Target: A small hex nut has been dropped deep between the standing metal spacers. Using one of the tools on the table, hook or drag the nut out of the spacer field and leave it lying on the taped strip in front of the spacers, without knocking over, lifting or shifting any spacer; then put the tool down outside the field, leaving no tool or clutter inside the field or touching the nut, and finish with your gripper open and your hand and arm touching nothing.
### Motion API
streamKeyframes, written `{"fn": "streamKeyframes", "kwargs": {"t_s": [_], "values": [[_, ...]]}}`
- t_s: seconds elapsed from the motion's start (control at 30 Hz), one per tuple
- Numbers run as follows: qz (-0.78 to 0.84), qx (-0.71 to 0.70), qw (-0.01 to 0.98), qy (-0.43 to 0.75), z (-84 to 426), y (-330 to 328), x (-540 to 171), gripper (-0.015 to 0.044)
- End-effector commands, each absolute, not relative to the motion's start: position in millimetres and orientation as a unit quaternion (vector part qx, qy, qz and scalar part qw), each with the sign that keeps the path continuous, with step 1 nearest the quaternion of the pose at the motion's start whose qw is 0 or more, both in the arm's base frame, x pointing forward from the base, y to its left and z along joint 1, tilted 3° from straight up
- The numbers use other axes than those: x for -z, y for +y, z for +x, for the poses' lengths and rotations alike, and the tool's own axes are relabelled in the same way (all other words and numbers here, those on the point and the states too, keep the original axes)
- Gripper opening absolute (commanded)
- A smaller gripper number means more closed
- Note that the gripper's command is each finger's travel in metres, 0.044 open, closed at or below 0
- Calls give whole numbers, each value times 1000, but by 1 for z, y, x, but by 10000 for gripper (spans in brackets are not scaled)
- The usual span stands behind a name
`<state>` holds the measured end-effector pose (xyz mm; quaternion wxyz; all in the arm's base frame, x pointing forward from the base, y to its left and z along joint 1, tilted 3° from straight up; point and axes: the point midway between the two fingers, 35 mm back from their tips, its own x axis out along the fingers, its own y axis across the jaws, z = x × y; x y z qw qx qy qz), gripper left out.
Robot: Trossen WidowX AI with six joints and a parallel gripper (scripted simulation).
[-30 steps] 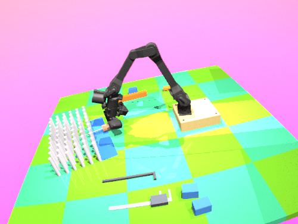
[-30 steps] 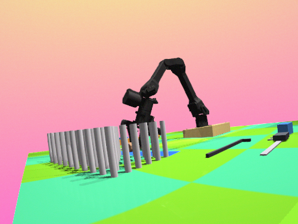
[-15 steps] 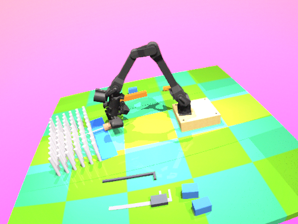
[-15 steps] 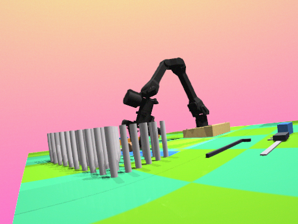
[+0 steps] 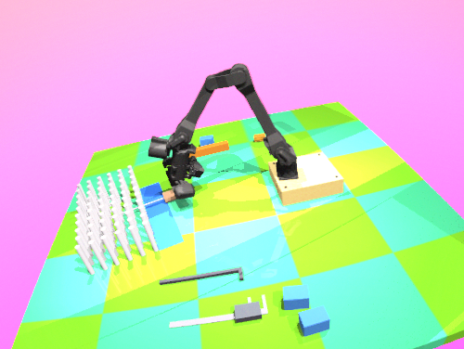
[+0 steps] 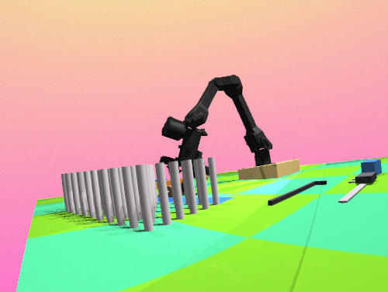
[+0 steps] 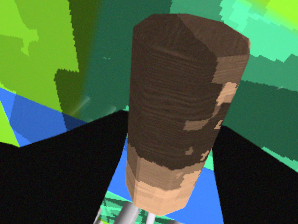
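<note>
My gripper (image 5: 175, 193) (image 7: 172, 127) is shut on the wooden handle (image 5: 169, 197) (image 7: 172, 90) of a tool, low over the taped strip. The tool's thin pale shaft (image 5: 154, 202) (image 7: 151, 219) runs from the handle into the spacer field; its far end is hidden among the spacers. The standing metal spacers (image 5: 149, 230) (image 6: 145, 198) form a dense upright block at the left. The blue taped strip (image 5: 169, 232) (image 6: 223, 200) (image 7: 30, 120) lies along their front edge, partly in shadow. I cannot make out the hex nut in any view.
A dark L-shaped rod (image 5: 199, 276) (image 6: 295, 192) and a caliper-like tool (image 5: 248, 312) (image 6: 365, 178) lie nearer the top camera. Two blue blocks (image 5: 296, 299) (image 5: 315, 321) are beside the caliper. An orange bar (image 5: 213, 148) and another blue block (image 5: 207, 139) lie behind the hand.
</note>
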<state>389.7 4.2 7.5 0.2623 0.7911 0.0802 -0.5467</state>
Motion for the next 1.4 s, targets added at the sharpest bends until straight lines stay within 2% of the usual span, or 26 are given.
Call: {"fn": "streamKeyframes", "kwargs": {"t_s": [0.0,1.37], "values": [[792,545,263,82,388,3,-8,0],[791,547,264,82,366,-9,-7,0]]}}
